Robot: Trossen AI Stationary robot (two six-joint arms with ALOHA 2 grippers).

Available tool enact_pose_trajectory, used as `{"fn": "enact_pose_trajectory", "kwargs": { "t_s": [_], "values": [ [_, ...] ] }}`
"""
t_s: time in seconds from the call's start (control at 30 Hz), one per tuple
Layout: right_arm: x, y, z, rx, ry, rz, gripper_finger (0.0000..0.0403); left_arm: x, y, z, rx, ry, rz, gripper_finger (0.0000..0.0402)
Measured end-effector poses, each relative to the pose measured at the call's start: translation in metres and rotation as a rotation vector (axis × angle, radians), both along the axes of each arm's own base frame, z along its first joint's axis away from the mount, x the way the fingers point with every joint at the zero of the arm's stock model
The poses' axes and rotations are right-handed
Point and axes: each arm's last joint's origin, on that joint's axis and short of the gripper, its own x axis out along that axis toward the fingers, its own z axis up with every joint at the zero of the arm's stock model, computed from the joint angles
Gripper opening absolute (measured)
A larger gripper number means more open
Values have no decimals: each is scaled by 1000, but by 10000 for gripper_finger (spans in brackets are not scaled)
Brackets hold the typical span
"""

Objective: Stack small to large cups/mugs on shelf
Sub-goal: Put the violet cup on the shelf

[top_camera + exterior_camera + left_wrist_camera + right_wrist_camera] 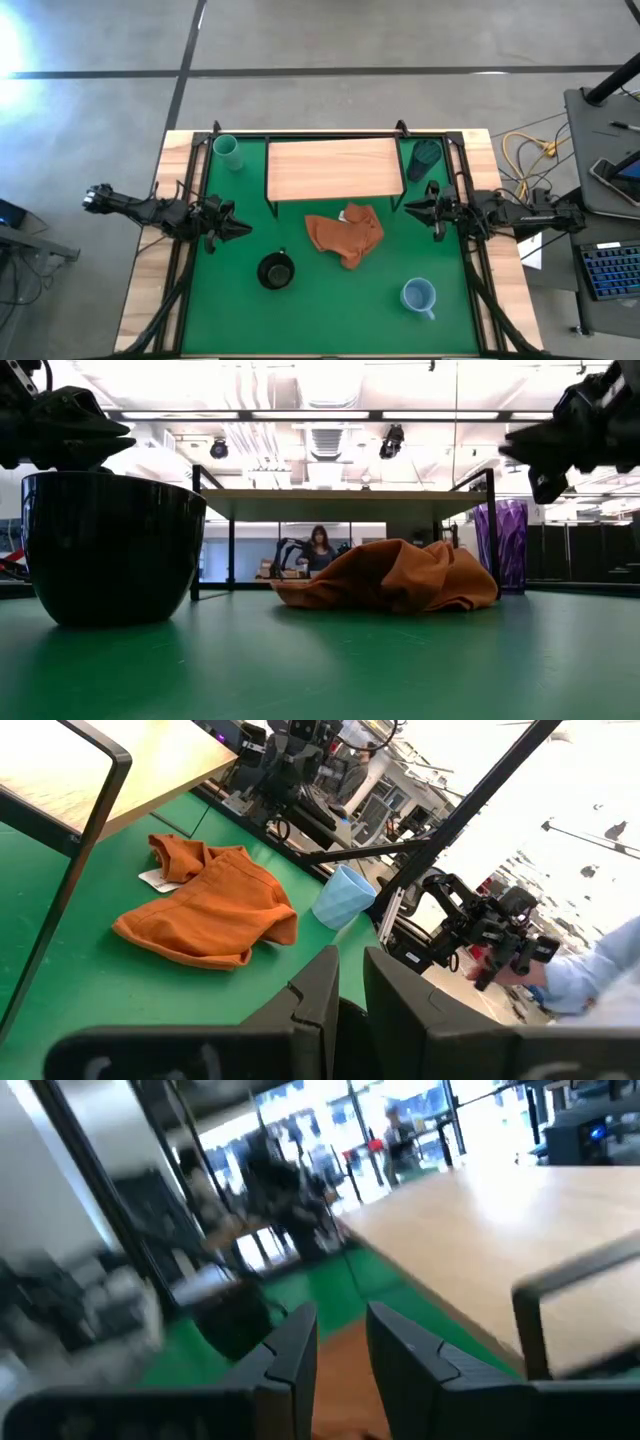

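Note:
The light-wood shelf (330,168) stands on its black legs at the far middle of the green mat. The teal-green cup (228,150) stands left of it and the dark purple cup (425,158) right of it. The black mug (275,270) and the light blue mug (418,295) stand on the near part of the mat. My left gripper (240,230) hovers shut left of the orange cloth and just beyond the black mug (110,545). My right gripper (410,207) hovers part open by the shelf's right near corner, touching nothing.
An orange cloth (345,235) lies crumpled on the mat in front of the shelf, between the two grippers. A black rail frame (300,134) runs along the mat's far and side edges. Bare mat lies between the black mug and the light blue mug (345,898).

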Motion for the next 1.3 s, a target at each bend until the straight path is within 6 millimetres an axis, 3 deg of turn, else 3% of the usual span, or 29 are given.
{"fn": "enact_pose_trajectory", "kwargs": {
  "t_s": [0.1, 0.3, 0.57, 0.97, 1.1, 1.3],
  "values": [
    [-4, 0, 20, 3, -213, 1, 84, 0, 2, 2, 43, -23, 69, 37],
    [-25, -1, 60, -396, -637, -187, 84, 0, 8, 16, 3, -163, 272, 37],
    [-61, -1, 86, -401, -1119, -335, 84, -5, 15, 32, -57, -307, 500, 37],
    [-70, -2, 120, -119, -1258, -132, 84, -9, 17, 44, -176, -439, 515, 37],
    [-77, -2, 133, -108, -1308, -135, 84, -11, 17, 48, -218, -482, 511, 37],
    [-67, -2, 142, -125, -1170, -139, 84, -10, 17, 47, -211, -469, 511, 37]
  ]
}}
